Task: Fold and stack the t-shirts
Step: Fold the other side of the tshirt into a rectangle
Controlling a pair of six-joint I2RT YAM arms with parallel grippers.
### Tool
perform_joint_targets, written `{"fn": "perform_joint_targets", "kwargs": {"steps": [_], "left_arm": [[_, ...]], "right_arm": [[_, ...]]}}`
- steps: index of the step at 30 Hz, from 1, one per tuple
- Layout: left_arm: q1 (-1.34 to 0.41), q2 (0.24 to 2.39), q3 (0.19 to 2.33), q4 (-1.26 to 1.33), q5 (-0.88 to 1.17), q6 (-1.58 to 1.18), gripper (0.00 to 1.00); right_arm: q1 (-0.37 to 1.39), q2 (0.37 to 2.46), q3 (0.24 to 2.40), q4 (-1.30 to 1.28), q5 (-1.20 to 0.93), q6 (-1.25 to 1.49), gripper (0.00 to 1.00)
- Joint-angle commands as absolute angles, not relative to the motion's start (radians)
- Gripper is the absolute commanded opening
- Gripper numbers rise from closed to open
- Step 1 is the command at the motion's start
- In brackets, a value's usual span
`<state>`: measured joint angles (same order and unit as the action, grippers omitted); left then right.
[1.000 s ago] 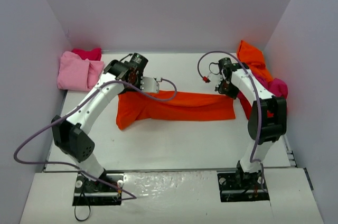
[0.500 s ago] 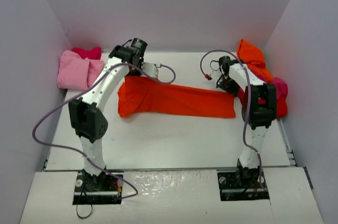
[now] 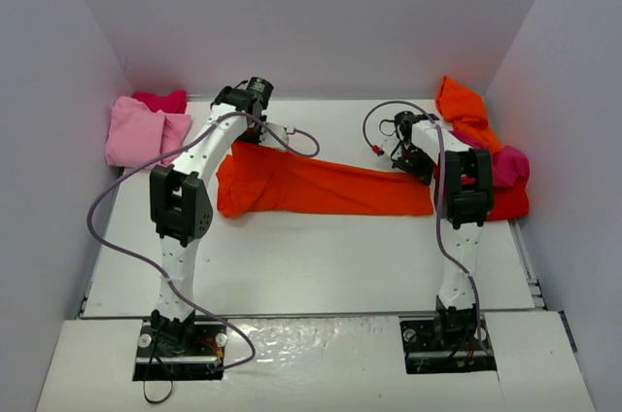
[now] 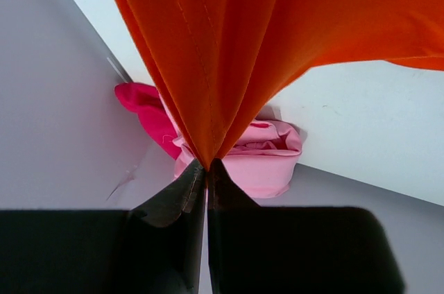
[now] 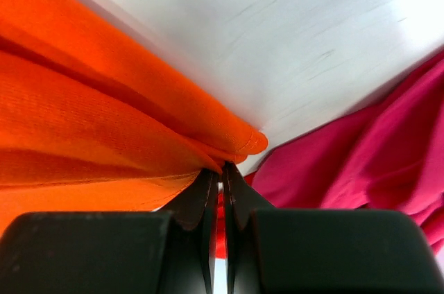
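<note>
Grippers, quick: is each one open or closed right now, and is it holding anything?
Left gripper: closed, pinching one end of the orange t-shirt.
Right gripper: closed, pinching the other end of the same orange t-shirt.

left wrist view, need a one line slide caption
Left gripper shut on a gathered edge of the orange t-shirt, pink t-shirt and magenta t-shirt behind.

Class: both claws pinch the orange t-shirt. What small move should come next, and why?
Probably draw both claws in step toward the far side and down, laying the shirt out flat. The left claw and right claw are each shut on an end of the orange t-shirt, stretched between them across the table.
</note>
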<state>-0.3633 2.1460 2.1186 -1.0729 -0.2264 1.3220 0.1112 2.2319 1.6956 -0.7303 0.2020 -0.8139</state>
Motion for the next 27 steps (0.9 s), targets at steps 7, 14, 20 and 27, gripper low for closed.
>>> {"fn": "perform_joint_targets", "kwargs": {"steps": [7, 14, 20, 27], "left_arm": [[-0.289, 2.229, 2.364, -1.071, -0.262, 1.46, 0.0], [-0.283, 2.331, 2.453, -1.022, -0.263, 1.528, 0.0], [-0.301, 2.37, 2.488, -0.961, -0.268, 1.614, 0.0], [-0.302, 2.378, 2.516, -0.957, -0.265, 1.619, 0.0]], "right_arm": [[0.127, 2.336, 1.816, -0.801, 0.238, -0.79, 0.0], [0.135, 2.374, 1.843, -0.802, 0.235, -0.78, 0.0], [0.146, 2.411, 1.877, -0.784, 0.24, -0.75, 0.02], [0.138, 2.323, 1.872, -0.57, 0.344, -0.663, 0.42]]}}
